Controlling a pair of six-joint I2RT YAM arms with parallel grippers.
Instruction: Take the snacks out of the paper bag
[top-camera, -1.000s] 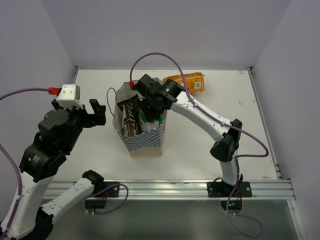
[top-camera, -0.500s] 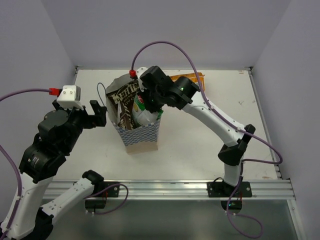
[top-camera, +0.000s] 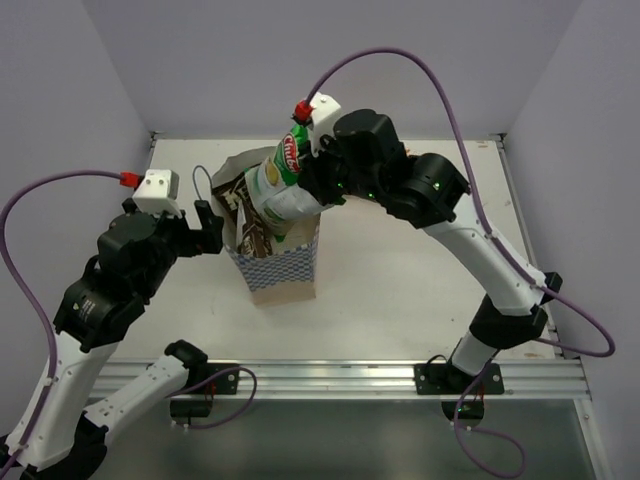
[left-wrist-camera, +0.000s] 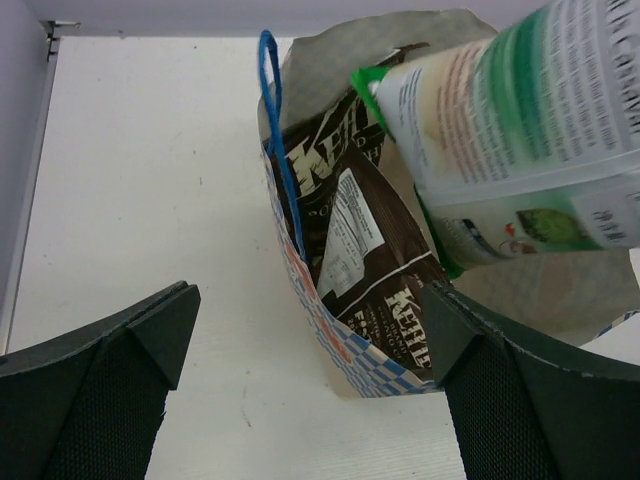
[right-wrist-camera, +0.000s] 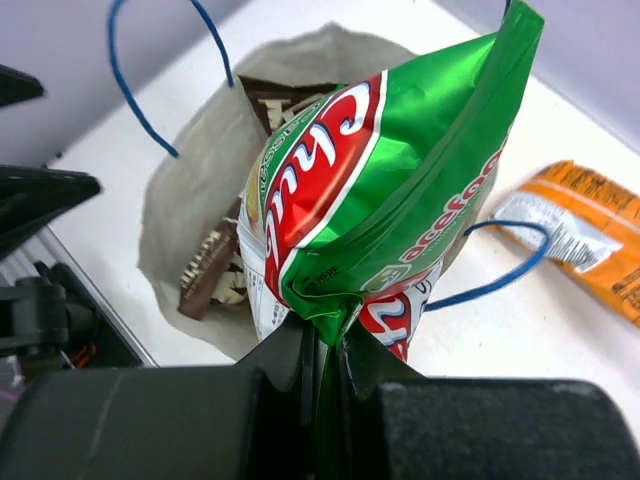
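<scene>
The paper bag stands upright left of the table's middle. My right gripper is shut on the corner of the green-and-white packet and holds it above the bag's mouth, its lower end still at the rim. In the right wrist view the gripper pinches the packet over the bag. Dark brown packets stand inside the bag. The orange packet lies on the table behind the bag. My left gripper is open and empty, just left of the bag, not touching it.
The bag's blue cord handles stick up at its left and right sides. White walls close the table at the back and both sides. A metal rail runs along the near edge.
My right gripper has risen out of the bag, pulling the green-and-white packet up with it. The bag shifted slightly. My left gripper edged a little toward the bag.
</scene>
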